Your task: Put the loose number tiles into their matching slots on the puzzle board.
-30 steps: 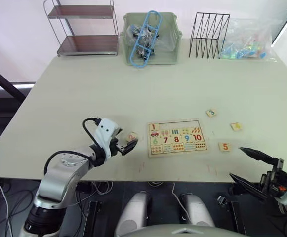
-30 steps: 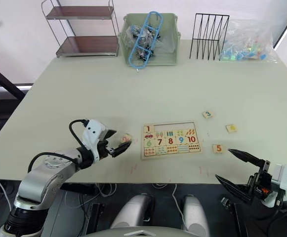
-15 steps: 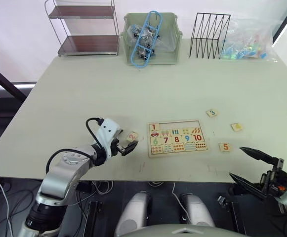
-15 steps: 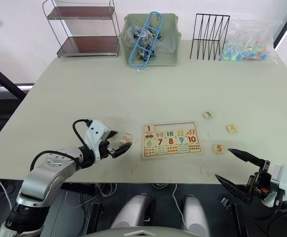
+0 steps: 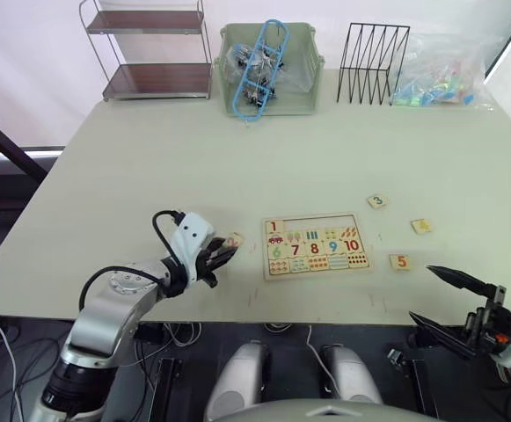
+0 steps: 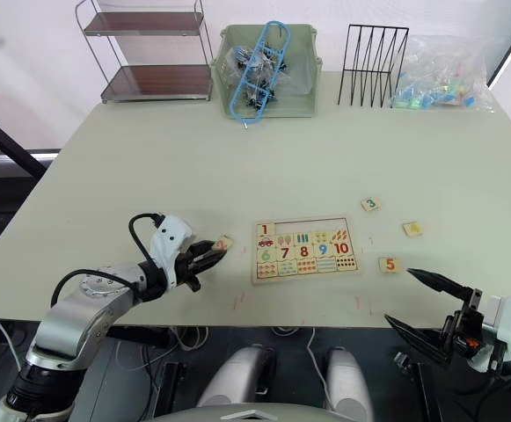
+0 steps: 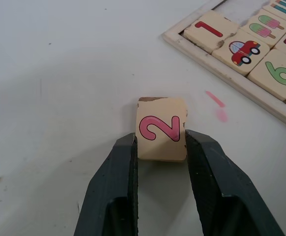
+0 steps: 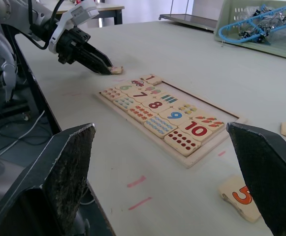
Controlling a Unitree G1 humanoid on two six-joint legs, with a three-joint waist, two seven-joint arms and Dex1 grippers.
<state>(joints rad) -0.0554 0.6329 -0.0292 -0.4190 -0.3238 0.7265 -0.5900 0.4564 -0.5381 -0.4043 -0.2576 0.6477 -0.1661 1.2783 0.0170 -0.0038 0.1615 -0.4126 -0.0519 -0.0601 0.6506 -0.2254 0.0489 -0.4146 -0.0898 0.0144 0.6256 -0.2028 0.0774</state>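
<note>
Left wrist view: the left end effector has its two black fingers clamped on the sides of the 2 tile, which lies on the worktop near the puzzle board, toward the front edge. Tiles 3, 4 and 5 lie loose toward the worktop's right edge. The right end effector is spread wide over the front edge, holding nothing.
</note>
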